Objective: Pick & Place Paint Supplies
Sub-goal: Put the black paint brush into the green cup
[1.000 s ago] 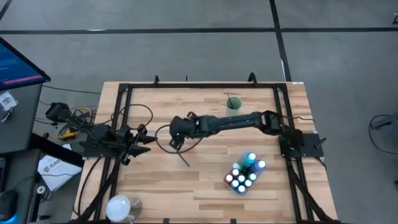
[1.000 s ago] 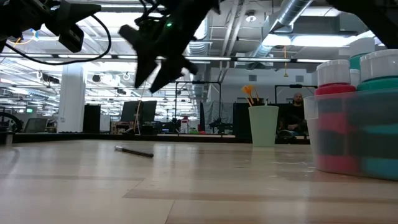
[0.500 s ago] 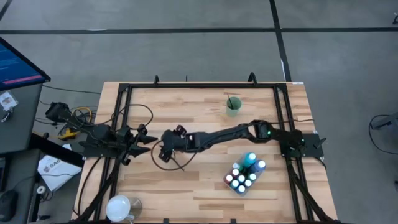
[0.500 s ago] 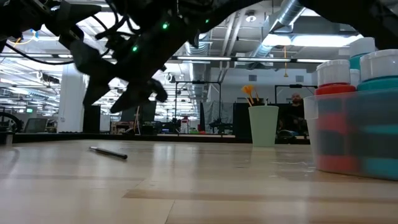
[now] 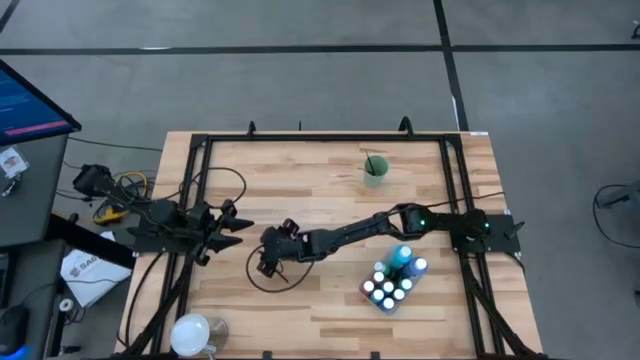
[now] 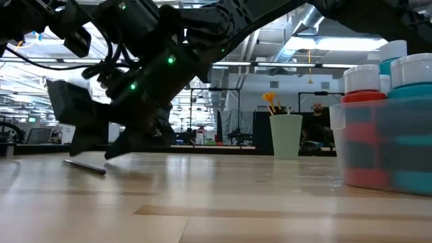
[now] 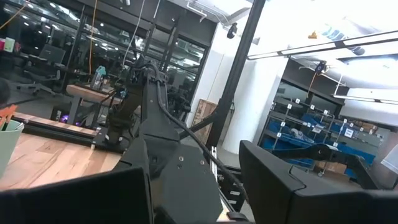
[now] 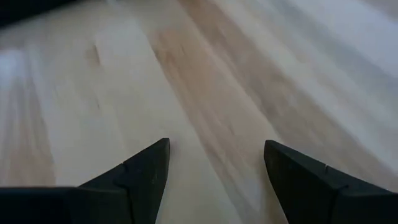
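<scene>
A thin dark paintbrush (image 6: 84, 166) lies flat on the wooden table, left of centre. My right gripper (image 5: 266, 262) hangs low just over and behind it (image 6: 94, 148). It is open, and its wrist view shows only bare wood between its fingers (image 8: 214, 168). Several paint bottles (image 5: 392, 280) stand in a clear tub (image 6: 385, 135) at the near right. A pale green cup (image 5: 375, 168) with brushes in it stands at the far right. My left gripper (image 5: 238, 228) waits open at the table's left side, clear of everything.
A black frame rail (image 5: 200, 200) runs around the table's edges. A dark cable loop (image 5: 262, 282) sticks out from my right arm's wrist, above the wood. A white round object (image 5: 190, 330) sits at the near left corner. Bare wood lies between the brush and the tub.
My right gripper has come down toward the table and gone toward its left and near edges, ending low over the paintbrush, with its fingers a little wider. In the low view the paintbrush, still flat, has slid toward the table's left edge.
</scene>
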`<state>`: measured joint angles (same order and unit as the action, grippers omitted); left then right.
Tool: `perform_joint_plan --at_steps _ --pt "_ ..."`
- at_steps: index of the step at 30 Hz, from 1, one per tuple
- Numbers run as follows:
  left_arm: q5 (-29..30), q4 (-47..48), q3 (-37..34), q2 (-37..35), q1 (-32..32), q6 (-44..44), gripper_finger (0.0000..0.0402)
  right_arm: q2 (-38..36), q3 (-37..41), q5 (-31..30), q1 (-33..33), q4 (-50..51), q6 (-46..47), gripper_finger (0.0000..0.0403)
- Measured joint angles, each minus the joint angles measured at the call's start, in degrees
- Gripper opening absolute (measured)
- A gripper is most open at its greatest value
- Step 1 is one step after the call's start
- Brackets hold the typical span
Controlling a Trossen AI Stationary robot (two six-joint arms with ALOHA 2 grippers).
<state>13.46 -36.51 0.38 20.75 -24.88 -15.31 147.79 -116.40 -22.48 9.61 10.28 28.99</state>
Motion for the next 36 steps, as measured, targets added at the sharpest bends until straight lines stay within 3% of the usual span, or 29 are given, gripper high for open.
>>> perform_joint_plan --at_steps 24,30,36 --pt "0.0 0.0 0.0 0.0 0.0 0.0 0.0132 2.0 -0.2 3.0 5.1 -14.2 -6.7 0.0255" --pt "0.0 0.0 0.0 0.0 0.0 0.0 0.0132 2.3 -0.1 3.1 7.1 -13.9 -7.1 0.0255" --pt "0.0 0.0 0.0 0.0 0.0 0.0 0.0132 0.6 0.0 4.4 7.0 -3.6 -7.1 0.0255"
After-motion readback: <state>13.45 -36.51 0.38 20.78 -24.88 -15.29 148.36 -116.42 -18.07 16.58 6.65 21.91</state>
